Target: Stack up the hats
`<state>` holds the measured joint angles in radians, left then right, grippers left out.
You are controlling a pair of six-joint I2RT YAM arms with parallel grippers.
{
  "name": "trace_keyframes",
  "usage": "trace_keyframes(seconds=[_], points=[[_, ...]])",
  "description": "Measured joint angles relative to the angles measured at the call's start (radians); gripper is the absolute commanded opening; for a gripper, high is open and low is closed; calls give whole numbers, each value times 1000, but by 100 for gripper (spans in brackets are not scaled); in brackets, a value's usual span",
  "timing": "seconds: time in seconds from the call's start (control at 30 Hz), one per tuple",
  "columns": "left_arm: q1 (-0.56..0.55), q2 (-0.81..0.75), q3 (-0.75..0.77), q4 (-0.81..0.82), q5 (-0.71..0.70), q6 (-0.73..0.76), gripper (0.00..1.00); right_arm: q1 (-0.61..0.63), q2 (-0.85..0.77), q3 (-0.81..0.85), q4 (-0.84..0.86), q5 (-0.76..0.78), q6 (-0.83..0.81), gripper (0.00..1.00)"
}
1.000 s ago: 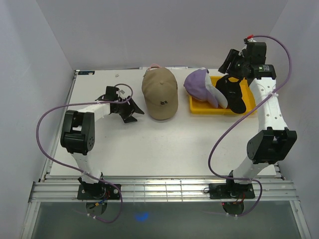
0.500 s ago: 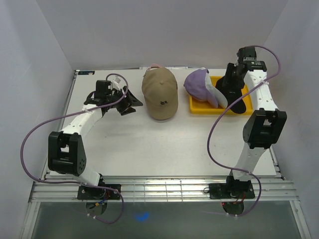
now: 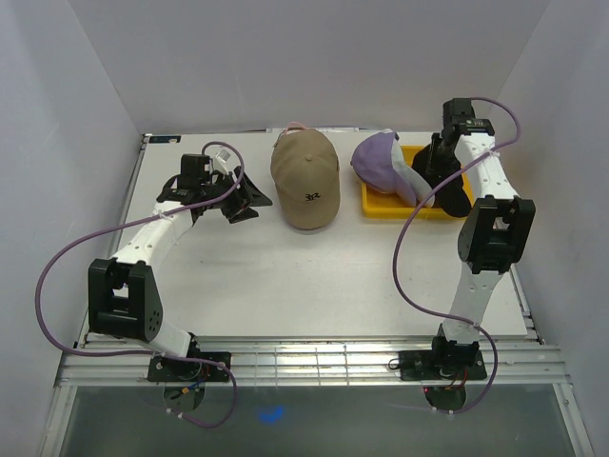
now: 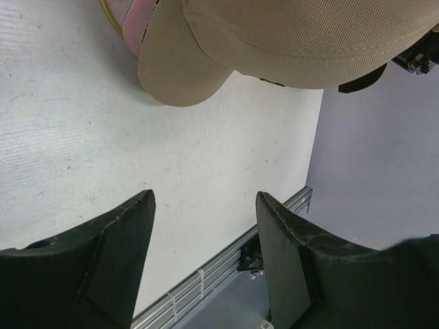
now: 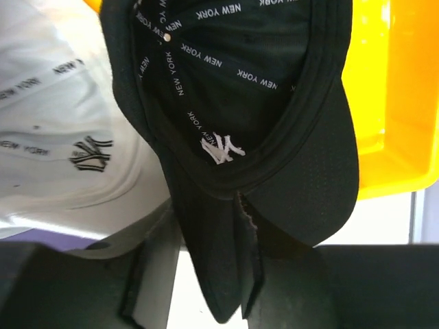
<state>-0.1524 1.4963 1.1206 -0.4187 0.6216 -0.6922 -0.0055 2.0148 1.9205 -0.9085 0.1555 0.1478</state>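
A black hat (image 3: 455,188) lies upside down in the yellow tray (image 3: 381,208), next to a white hat (image 3: 420,185) and a purple hat (image 3: 378,160). My right gripper (image 3: 440,164) is down on the black hat (image 5: 233,89). In the right wrist view the right gripper (image 5: 206,219) is closing on its brim, which fills the gap between the fingers. A tan hat (image 3: 305,178) sits mid-table over a pink hat (image 3: 297,126). My left gripper (image 3: 249,198) stands open just left of it, and in its wrist view the left gripper (image 4: 206,199) holds nothing.
A gold wire (image 4: 108,14) shows under the pink hat (image 4: 140,27) at the top of the left wrist view. White walls close in the back and both sides. The metal rail (image 3: 304,362) runs along the table's near edge.
My right arm has come down onto the tray and its jaws are closing on the black hat's brim. The left arm has raised its open gripper.
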Motion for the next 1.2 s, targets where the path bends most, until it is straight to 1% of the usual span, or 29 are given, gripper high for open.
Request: trace_keyframes(seconds=[0.07,0.1,0.17,0.2,0.3,0.43,0.53,0.77,0.87,0.97,1.03,1.1,1.2], points=[[0,0,0,-5,0,3,71,2,6,-2,-8,21,-2,35],[0,0,0,-7,0,4,70,2,6,-2,-12,30,-2,29],[0,0,0,-11,0,5,71,2,6,-2,-11,51,-5,22],[0,0,0,-13,0,5,70,2,6,-2,-12,62,-5,15],[0,0,0,-19,0,9,70,3,6,-3,-12,95,-3,8],[0,0,0,-23,0,14,71,3,6,0,-17,121,2,8],[0,0,0,-23,0,15,70,4,6,39,-46,130,5,8],[0,0,10,-26,1,15,71,-2,-5,283,-113,79,41,8],[0,0,28,-26,6,15,72,-8,-55,331,-105,14,71,8],[0,0,47,-23,16,14,74,-14,-139,314,-79,-85,119,8],[0,-2,60,-21,24,11,76,-21,-217,255,-18,-184,175,8],[0,-6,67,-9,37,2,77,-26,-306,157,79,-296,248,8],[0,-22,68,34,62,-30,79,-28,-423,-13,283,-465,409,8]])
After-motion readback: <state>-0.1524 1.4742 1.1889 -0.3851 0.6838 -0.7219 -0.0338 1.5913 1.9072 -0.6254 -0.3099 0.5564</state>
